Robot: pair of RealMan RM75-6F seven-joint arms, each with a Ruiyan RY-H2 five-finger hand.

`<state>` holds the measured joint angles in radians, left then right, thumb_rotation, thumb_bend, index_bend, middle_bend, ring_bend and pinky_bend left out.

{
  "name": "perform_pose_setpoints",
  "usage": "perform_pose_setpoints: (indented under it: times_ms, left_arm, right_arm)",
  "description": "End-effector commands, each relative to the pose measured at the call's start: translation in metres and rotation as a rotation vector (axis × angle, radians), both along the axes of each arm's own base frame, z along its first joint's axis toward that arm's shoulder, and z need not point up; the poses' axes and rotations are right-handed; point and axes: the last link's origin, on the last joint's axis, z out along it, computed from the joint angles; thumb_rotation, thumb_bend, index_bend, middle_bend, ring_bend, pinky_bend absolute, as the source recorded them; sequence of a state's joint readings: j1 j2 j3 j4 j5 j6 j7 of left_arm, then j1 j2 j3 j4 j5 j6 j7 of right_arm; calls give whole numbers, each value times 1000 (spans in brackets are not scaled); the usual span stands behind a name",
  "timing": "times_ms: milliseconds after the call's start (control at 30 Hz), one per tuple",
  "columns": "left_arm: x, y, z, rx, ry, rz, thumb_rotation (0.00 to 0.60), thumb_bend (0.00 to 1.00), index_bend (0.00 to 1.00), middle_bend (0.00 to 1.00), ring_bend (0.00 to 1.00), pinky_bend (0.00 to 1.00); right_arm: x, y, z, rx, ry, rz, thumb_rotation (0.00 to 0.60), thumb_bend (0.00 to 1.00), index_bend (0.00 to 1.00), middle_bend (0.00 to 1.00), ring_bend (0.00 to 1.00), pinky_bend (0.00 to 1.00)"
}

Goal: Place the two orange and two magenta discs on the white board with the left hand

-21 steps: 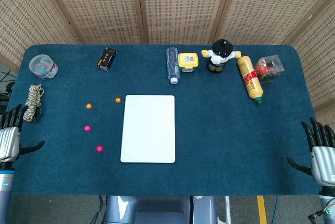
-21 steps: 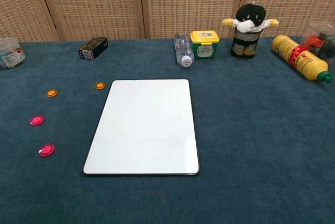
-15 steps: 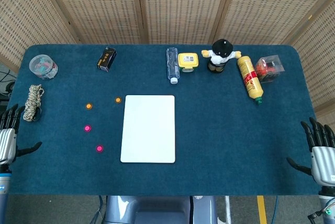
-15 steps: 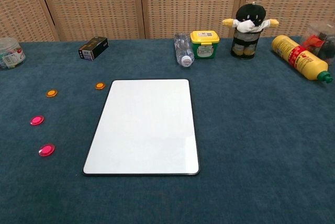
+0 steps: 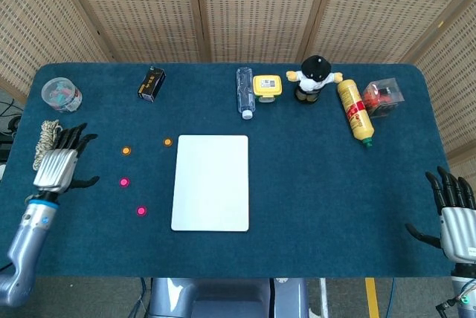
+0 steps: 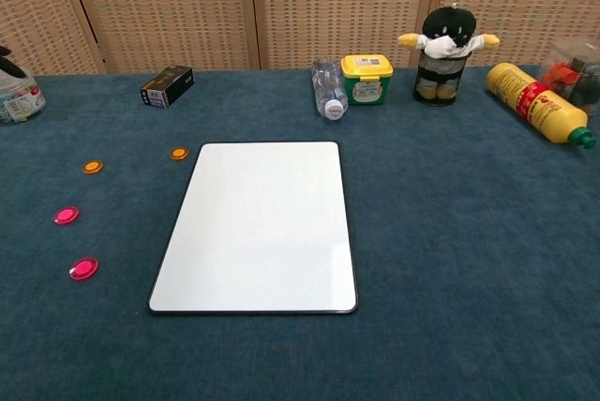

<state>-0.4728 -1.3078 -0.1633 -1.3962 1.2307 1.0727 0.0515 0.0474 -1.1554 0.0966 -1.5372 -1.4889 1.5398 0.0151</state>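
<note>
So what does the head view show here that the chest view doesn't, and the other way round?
Only the head view shows both hands: the left hand open over the table's left side, the right hand open at the right edge, plus a rope coil. The chest view adds nothing of its own. Both show the empty white board, two orange discs, two magenta discs, and the back row including the penguin toy.

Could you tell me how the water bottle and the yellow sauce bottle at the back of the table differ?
The water bottle is clear with a white cap, while the yellow sauce bottle is opaque yellow with a red label and a green tip. The water bottle lies near the table's middle, beside a yellow-lidded tub; the sauce bottle lies further right, by a clear box. Both lie on their sides.
</note>
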Motion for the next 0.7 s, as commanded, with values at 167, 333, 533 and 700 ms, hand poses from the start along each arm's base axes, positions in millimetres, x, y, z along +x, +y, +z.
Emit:
perform_pose_setpoints:
  times_ms: [167,333,533,700]
  left_arm:
    - [52,90,-59,-74,72,-8,600,268,329,0,0,0]
    - [66,114,-91,-110,73,35,600,266,335,0,0,0]
    - [67,121,-110,-138,88,58,600,286,365,0,0,0]
    - [69,126,-118,-143,97,69,600,307,381,0,0,0]
  right_arm:
    - [-1,0,1,5,-13,-12,600,0,0,0,0,0]
    - [-1,-1,1,13,-18,-14,600,0,0,0,0,0]
    - [-2,-1,1,19,-24,-22,600,0,0,0,0,0]
    - [-2,-1,1,22,-26,-25,600,1,0,0,0,0]
